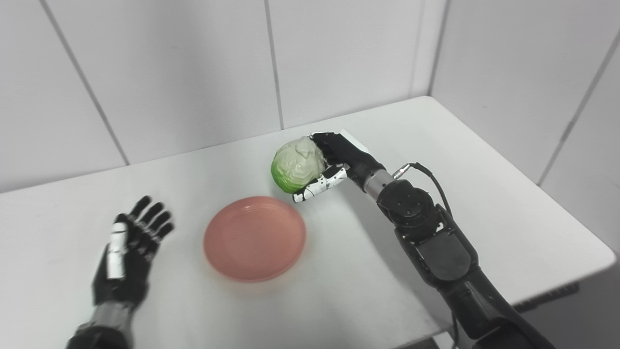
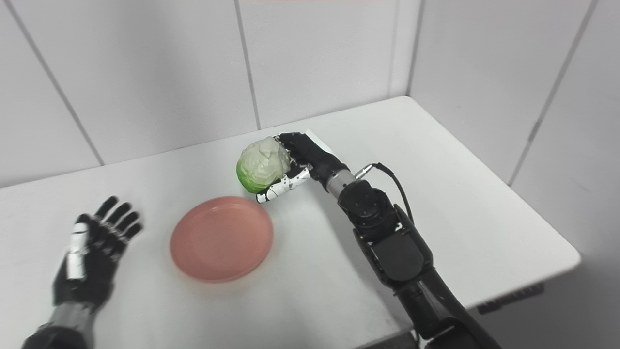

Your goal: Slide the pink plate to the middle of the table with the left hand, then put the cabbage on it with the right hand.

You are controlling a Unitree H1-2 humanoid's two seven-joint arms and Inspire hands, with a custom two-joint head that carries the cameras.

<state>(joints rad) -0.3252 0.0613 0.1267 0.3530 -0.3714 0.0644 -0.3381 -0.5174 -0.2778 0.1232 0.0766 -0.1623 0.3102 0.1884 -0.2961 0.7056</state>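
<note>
1. The pink plate [image 1: 255,237] lies flat near the middle of the tabletop [image 1: 484,160], so the sliding step looks done and it is ready to receive the load.
2. The cabbage [image 1: 296,164] is in the right hand [image 1: 334,162], just off the plate's rim at about 1 o'clock from the plate's centre. It seems lifted off the tabletop, though contact underneath cannot be ruled out.
3. The right hand is closed on the cabbage from the side: dark fingers [image 1: 325,141] wrap over its top and far flank, and the white-speckled thumb [image 1: 319,185] props it from below, a cradling hold that suits a round, bulky thing.
4. The right arm reaches out from 5 o'clock, forearm angled toward 11 o'clock, wrist nearly straight.
5. The left hand [image 1: 127,249] holds nothing, with its fingers spread, at 9 o'clock of the plate and well apart, likely parked clear of the drop.
</note>
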